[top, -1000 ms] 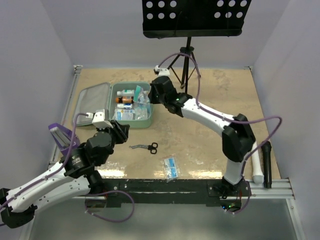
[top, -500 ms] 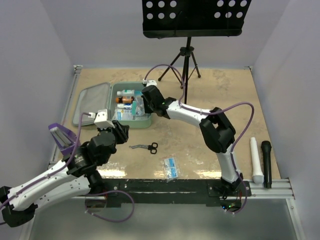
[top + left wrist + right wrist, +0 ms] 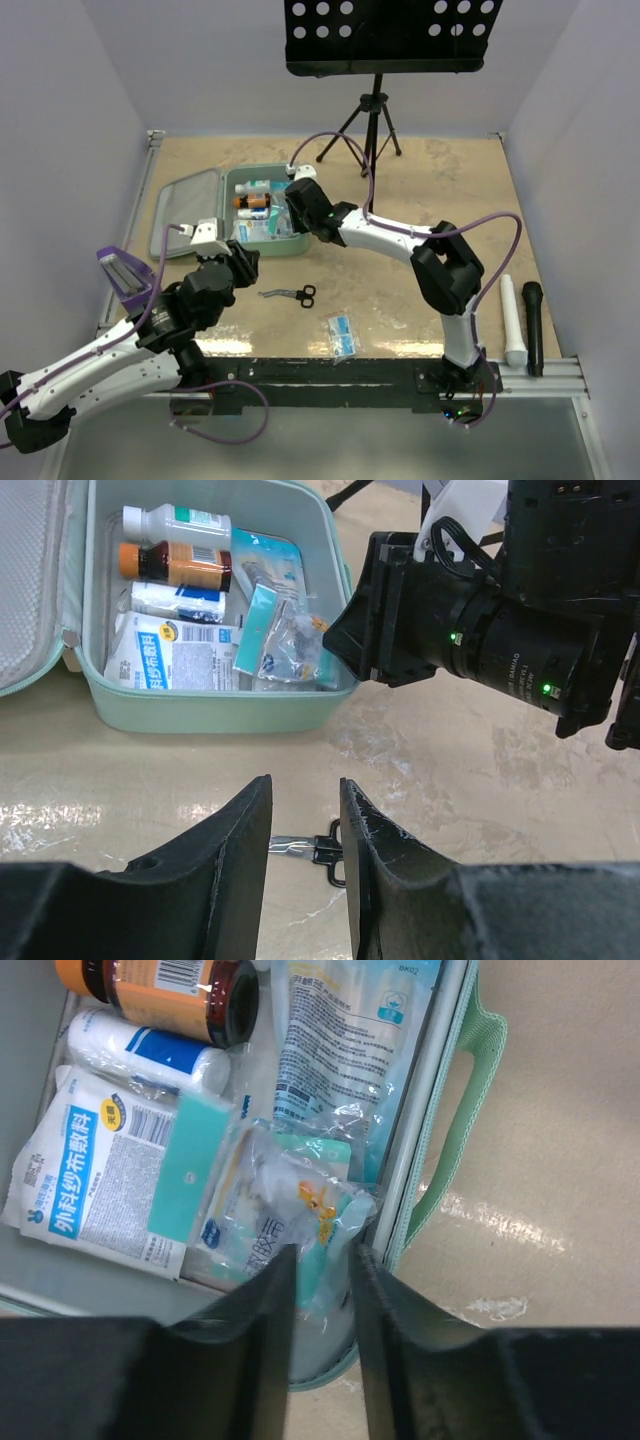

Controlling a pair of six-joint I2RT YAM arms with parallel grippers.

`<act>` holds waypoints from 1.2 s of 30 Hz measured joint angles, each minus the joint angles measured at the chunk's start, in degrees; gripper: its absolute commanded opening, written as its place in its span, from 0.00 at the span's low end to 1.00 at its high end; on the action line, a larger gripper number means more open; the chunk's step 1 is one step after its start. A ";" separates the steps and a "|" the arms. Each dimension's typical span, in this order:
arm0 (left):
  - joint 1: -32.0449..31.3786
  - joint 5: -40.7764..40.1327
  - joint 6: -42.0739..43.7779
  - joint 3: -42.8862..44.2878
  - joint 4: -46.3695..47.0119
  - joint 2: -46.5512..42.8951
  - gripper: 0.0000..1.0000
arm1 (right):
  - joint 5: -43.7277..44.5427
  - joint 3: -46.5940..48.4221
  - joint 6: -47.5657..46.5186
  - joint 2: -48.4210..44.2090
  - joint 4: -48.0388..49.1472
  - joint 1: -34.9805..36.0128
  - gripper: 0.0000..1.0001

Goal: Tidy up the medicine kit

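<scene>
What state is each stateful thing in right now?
Mint-green hinged tin case: open, lid laid flat leftward.
Left jaws: open, empty.
Right jaws: open, over the case.
Black-handled metal scissors: shut, lying flat.
Amber plastic bottle with dark cap: capped, on its side in case.

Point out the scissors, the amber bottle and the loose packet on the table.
scissors (image 3: 289,293): top view, the shaft.
amber bottle (image 3: 160,988): right wrist view, its label.
loose packet (image 3: 341,335): top view, its middle.
</scene>
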 measured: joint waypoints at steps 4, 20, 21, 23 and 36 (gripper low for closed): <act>0.00 0.11 0.04 -0.09 0.04 0.00 0.38 | 1.09 -0.09 -0.68 -1.51 -1.07 0.48 0.50; 0.00 0.35 0.09 -0.44 0.09 0.02 0.38 | 0.55 10.54 -1.90 2.51 -0.66 2.56 0.23; 0.00 0.35 0.09 -0.44 0.09 0.07 0.38 | -0.15 11.08 -1.95 3.04 -0.22 2.73 0.22; 0.00 0.35 0.09 -0.44 0.09 0.09 0.38 | -1.01 11.74 -1.92 4.09 0.35 3.04 0.20; 0.00 0.94 -0.09 -0.94 0.31 0.37 0.38 | -3.48 7.50 -1.05 9.57 1.51 3.08 0.22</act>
